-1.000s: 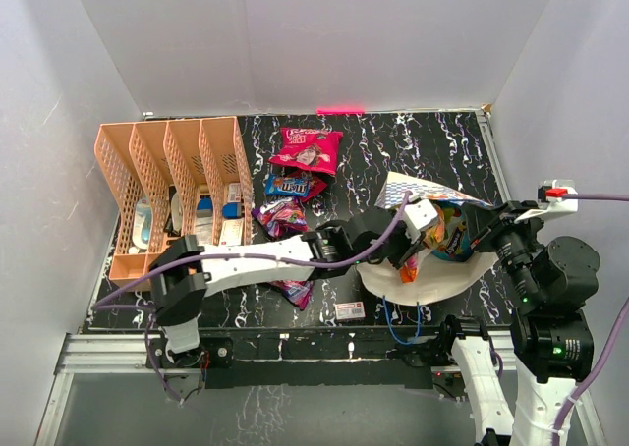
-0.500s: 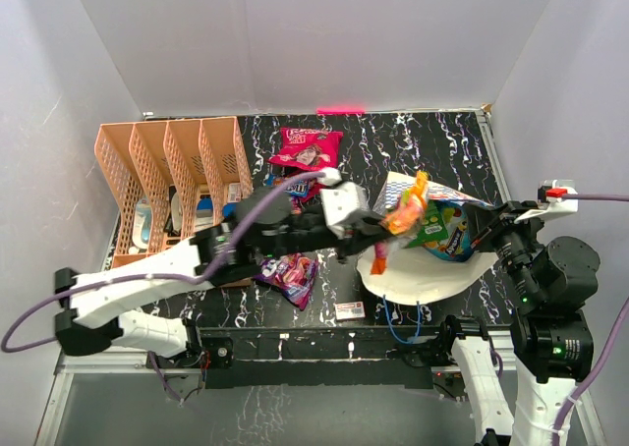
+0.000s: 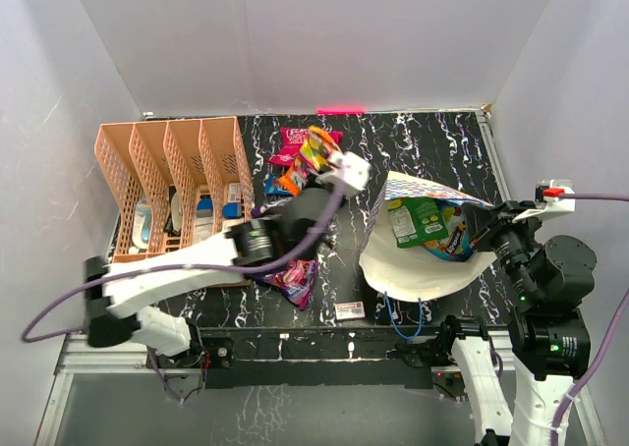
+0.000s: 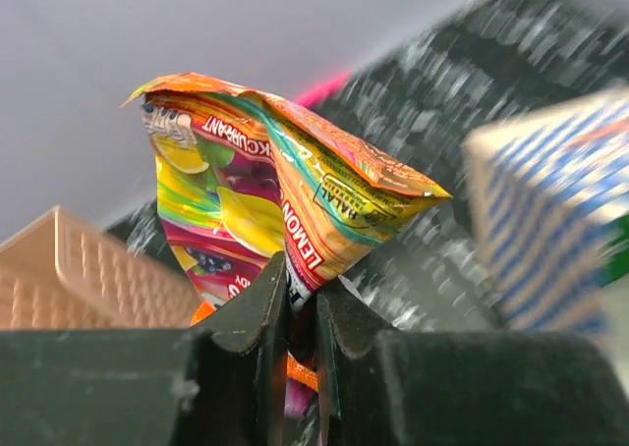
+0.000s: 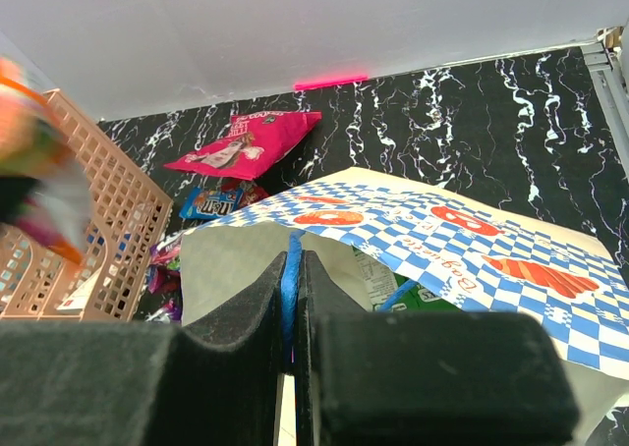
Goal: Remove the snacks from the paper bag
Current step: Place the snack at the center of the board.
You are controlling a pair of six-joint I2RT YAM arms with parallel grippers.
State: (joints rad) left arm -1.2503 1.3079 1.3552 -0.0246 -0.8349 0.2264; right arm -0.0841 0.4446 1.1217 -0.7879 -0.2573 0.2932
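The paper bag (image 3: 418, 269) lies open on its side at the table's right, blue-and-white checkered outside (image 5: 472, 235), cream inside. A green packet (image 3: 418, 220) still shows in its mouth. My right gripper (image 3: 488, 232) is shut on the bag's blue cord handle (image 5: 292, 259). My left gripper (image 3: 322, 164) hangs above the table's middle, shut on an orange-yellow fruit-print snack packet (image 4: 285, 191), also visible in the top view (image 3: 307, 154). Below it lie a magenta packet (image 5: 246, 143), a blue packet (image 5: 211, 202) and a purple packet (image 3: 292, 277).
A peach-orange divider rack (image 3: 172, 186) stands at the table's left with small items in its slots. A small white flat box (image 3: 349, 310) lies near the front edge. White walls close in the table on three sides.
My left arm drew the orange-yellow packet out of the bag and carried it up and left, over the other snacks. The right gripper and the bag stayed put.
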